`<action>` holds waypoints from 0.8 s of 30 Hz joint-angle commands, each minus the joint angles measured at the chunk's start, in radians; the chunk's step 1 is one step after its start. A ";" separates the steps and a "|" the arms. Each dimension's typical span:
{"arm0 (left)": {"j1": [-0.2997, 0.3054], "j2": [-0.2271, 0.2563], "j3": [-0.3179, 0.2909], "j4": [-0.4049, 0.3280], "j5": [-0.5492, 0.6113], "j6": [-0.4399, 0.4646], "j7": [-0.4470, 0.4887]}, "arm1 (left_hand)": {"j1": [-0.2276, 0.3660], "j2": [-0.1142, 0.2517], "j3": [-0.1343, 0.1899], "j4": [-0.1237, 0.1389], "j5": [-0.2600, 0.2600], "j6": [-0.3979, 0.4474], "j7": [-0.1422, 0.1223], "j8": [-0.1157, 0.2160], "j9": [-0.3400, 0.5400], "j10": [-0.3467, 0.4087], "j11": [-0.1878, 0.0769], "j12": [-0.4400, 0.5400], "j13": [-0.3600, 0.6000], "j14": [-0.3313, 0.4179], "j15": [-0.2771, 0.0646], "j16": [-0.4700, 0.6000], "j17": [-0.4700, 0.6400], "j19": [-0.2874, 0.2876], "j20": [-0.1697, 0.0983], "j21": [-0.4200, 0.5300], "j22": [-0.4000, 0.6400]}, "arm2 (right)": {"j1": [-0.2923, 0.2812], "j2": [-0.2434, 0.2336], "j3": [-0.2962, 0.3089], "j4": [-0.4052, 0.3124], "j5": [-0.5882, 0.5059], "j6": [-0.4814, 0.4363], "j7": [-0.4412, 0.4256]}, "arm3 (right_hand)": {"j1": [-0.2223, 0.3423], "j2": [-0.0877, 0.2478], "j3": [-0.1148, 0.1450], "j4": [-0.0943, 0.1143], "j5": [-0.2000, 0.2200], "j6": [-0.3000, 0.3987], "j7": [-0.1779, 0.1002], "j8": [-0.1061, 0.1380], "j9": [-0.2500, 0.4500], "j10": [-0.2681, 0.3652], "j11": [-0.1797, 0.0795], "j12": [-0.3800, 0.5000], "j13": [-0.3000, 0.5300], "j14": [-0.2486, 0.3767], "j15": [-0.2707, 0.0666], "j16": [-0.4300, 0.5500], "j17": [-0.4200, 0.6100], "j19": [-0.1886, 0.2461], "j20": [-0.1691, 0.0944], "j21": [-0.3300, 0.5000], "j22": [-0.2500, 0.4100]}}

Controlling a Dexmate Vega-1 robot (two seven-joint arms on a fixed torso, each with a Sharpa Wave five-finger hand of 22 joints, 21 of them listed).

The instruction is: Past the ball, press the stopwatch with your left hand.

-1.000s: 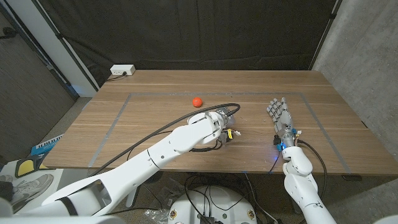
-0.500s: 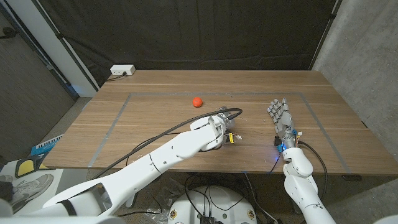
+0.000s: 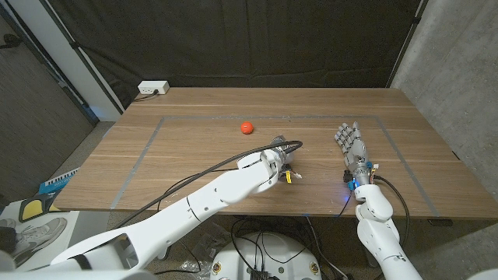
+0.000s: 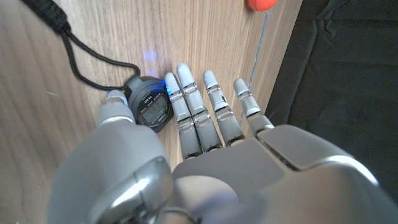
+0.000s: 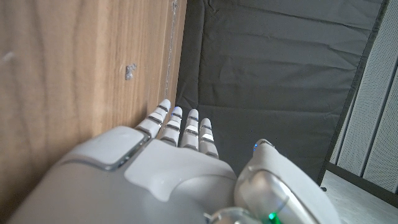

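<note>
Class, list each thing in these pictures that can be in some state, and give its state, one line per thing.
stopwatch: lying face up on the table, display lit, cord trailing off.
left hand: fingers stretched out beside the stopwatch, thumb against its side.
right hand: fingers apart, holding nothing.
ball: resting on the table, apart from both hands.

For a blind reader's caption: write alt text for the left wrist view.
The left hand reaches over the wooden table, its thumb and fingers on either side of a black stopwatch with a dark cord. An orange ball lies beyond.
</note>
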 commanded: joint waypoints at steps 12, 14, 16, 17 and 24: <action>-0.029 -0.009 -0.031 0.046 -0.129 -0.034 0.004 | 0.116 0.045 0.023 -0.027 0.002 0.149 -0.043 0.048 0.001 0.096 -0.049 0.018 0.011 0.069 -0.147 -0.017 0.017 0.000 -0.020 0.048 -0.003 | -0.001 -0.010 0.004 -0.009 -0.007 -0.001 -0.021 | -0.008 -0.005 0.003 -0.001 0.004 0.002 -0.004 0.003 0.003 0.003 0.000 0.002 0.002 0.007 -0.006 0.001 0.002 0.007 0.004 0.008 0.002; -0.032 -0.009 -0.033 0.047 -0.144 -0.036 0.002 | 0.129 0.047 0.028 -0.031 0.000 0.160 -0.049 0.051 0.000 0.102 -0.053 0.022 0.013 0.071 -0.148 -0.020 0.018 -0.002 -0.021 0.049 -0.003 | -0.002 -0.010 0.005 -0.010 -0.007 -0.003 -0.023 | -0.008 -0.005 0.003 -0.001 0.004 0.001 -0.004 0.002 0.003 0.005 0.001 0.003 0.002 0.006 -0.005 0.001 0.003 0.007 0.004 0.008 0.003; -0.034 -0.007 -0.030 0.044 -0.140 -0.034 0.008 | 0.142 0.050 0.033 -0.033 -0.004 0.183 -0.056 0.059 -0.002 0.114 -0.056 0.028 0.016 0.076 -0.155 -0.023 0.018 -0.001 -0.025 0.053 -0.004 | -0.001 -0.011 0.005 -0.007 -0.005 -0.004 -0.019 | -0.009 -0.005 0.003 -0.001 0.004 0.001 -0.004 0.002 0.003 0.005 0.000 0.003 0.002 0.006 -0.006 0.001 0.003 0.007 0.004 0.007 0.003; -0.034 -0.007 -0.029 0.044 -0.137 -0.032 0.006 | 0.145 0.050 0.034 -0.034 -0.005 0.187 -0.058 0.060 -0.002 0.114 -0.056 0.028 0.017 0.079 -0.156 -0.023 0.019 -0.001 -0.027 0.054 -0.004 | -0.001 -0.011 0.004 -0.007 -0.005 -0.005 -0.018 | -0.009 -0.005 0.003 -0.001 0.004 0.001 -0.004 0.002 0.003 0.005 0.001 0.003 0.002 0.007 -0.006 0.001 0.003 0.007 0.003 0.007 0.003; -0.031 -0.001 -0.007 0.038 -0.051 0.002 0.019 | 0.042 -0.028 -0.061 0.031 -0.021 -0.260 -0.090 -0.135 0.005 -0.255 -0.011 -0.110 0.030 -0.129 -0.069 -0.095 0.060 -0.095 0.014 0.078 0.014 | -0.001 -0.011 0.004 -0.006 -0.002 -0.006 -0.014 | -0.009 -0.006 0.003 -0.001 0.004 0.000 -0.003 0.002 0.003 0.005 0.002 0.002 0.002 0.007 -0.006 0.001 0.003 0.006 0.004 0.007 0.003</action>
